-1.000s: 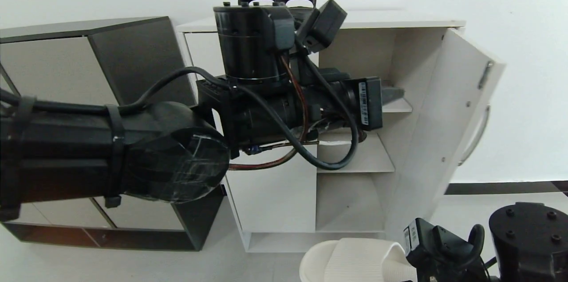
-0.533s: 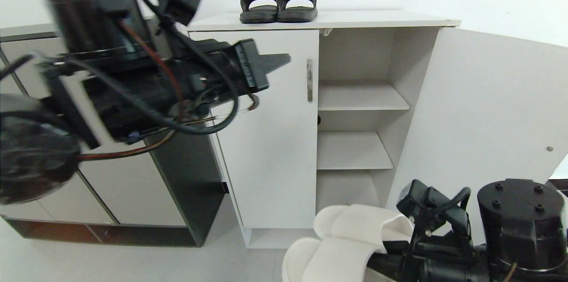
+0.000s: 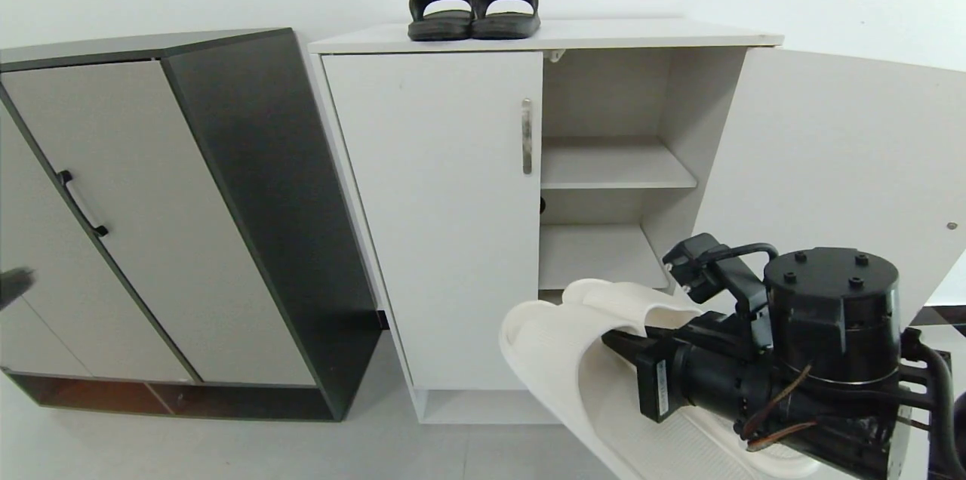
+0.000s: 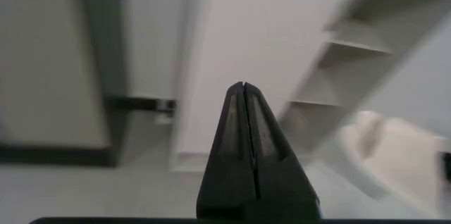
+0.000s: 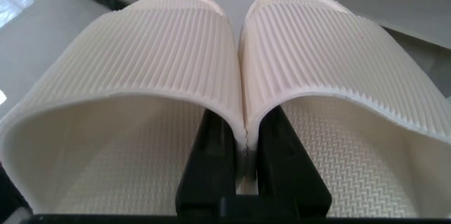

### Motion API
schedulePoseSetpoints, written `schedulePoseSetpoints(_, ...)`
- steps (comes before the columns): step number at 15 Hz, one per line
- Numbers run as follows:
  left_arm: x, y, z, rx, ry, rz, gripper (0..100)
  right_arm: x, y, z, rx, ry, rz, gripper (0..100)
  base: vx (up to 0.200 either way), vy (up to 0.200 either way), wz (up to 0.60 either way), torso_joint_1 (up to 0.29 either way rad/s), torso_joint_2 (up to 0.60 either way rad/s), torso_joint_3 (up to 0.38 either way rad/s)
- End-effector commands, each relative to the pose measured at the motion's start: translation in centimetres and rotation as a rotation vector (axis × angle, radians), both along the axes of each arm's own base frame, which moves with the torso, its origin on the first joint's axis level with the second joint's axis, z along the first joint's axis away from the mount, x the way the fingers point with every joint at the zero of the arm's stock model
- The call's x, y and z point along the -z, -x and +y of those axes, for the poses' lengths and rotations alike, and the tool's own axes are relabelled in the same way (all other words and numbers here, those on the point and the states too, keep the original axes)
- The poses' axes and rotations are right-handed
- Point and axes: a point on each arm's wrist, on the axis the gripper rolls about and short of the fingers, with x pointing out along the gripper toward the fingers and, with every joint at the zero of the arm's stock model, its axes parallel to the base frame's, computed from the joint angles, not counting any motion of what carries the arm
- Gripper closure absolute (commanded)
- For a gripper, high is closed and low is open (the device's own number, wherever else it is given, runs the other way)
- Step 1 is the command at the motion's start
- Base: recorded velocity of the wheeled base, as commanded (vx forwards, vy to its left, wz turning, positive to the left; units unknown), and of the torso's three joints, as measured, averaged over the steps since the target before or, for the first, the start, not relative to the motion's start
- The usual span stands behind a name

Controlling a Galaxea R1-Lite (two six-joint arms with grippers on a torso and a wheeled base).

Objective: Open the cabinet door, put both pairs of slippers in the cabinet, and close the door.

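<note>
White wall and pale floor [image 3: 226, 450] bounded the work area.

1. Right gripper [image 3: 617, 339]: clamped on the white slippers [image 3: 558, 344]. In the right wrist view its fingers [image 5: 211, 160] pinched the adjoining inner sides of the pair, so both slippers sat side by side.
2. White slippers: held off the floor, toes toward the cabinet [image 3: 438, 223], in front of its open right half and near the lower shelf [image 3: 596, 253].
3. Left gripper [image 4: 243, 94]: fingers pressed together, nothing between them, pointing toward the cabinet's base.
4. Right door [image 3: 815, 163]: swung wide open to the right. The left door, with its handle [image 3: 526, 136], was shut.
5. Black slippers [image 3: 474, 8]: on the cabinet top, side by side and touching.
6. Dark cabinet [image 3: 249, 201]: just beside the white one, on its left.
</note>
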Motion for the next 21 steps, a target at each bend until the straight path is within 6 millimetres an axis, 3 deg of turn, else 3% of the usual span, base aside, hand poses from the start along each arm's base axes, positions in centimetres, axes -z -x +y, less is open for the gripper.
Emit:
schedulePoseSetpoints(1,7.8,6.8,1.7,-0.368,-0.057,0.011,100,0.3,-0.4,0.3,0.005,0.006,0.009,100,0.0,0.0,0.0,0.0,0.0,0.0)
schedulePoseSetpoints(2,11.4,7.7,1.4,-0.488,-0.105,0.035,100,0.3,-0.4,0.3,0.006,0.005,0.007,100,0.0,0.0,0.0,0.0,0.0,0.0)
schedulePoseSetpoints(4,14.4,7.8,1.2,-0.48,-0.115,0.044,100,0.4,-0.3,0.2,0.006,0.011,0.011,100,0.0,0.0,0.0,0.0,0.0,0.0)
schedulePoseSetpoints(6,15.3,7.1,1.0,-0.33,-0.101,0.013,100,0.7,-0.3,0.2,0.005,0.019,0.016,100,0.0,0.0,0.0,0.0,0.0,0.0)
schedulePoseSetpoints(7,16.5,6.4,0.5,-0.06,-0.088,-0.024,100,0.7,-0.3,0.2,0.005,0.019,0.016,100,0.0,0.0,0.0,0.0,0.0,0.0)
schedulePoseSetpoints(10,16.5,6.8,0.6,0.147,-0.082,-0.058,100,0.8,-0.4,0.3,0.003,0.023,0.019,100,0.0,0.0,0.0,0.0,0.0,0.0)
schedulePoseSetpoints(12,16.6,7.1,0.6,0.123,-0.11,-0.087,100,0.8,-0.3,0.3,0.002,0.024,0.02,100,0.0,0.0,0.0,0.0,0.0,0.0)
schedulePoseSetpoints(14,17.1,7.1,1.0,-0.065,-0.276,-0.057,100,0.9,-0.2,0.3,-0.002,0.029,0.022,100,0.0,0.0,0.0,0.0,0.0,0.0)
schedulePoseSetpoints(16,17.1,7.1,0.7,0.048,-0.261,-0.074,100,1.0,-0.1,0.5,-0.01,0.03,0.022,100,0.0,0.0,0.0,0.0,0.0,0.0)
schedulePoseSetpoints(21,17.1,7.1,0.7,0.055,-0.198,-0.074,100,1.0,0.0,0.5,-0.009,0.029,0.023,100,0.0,0.0,0.0,0.0,0.0,0.0)
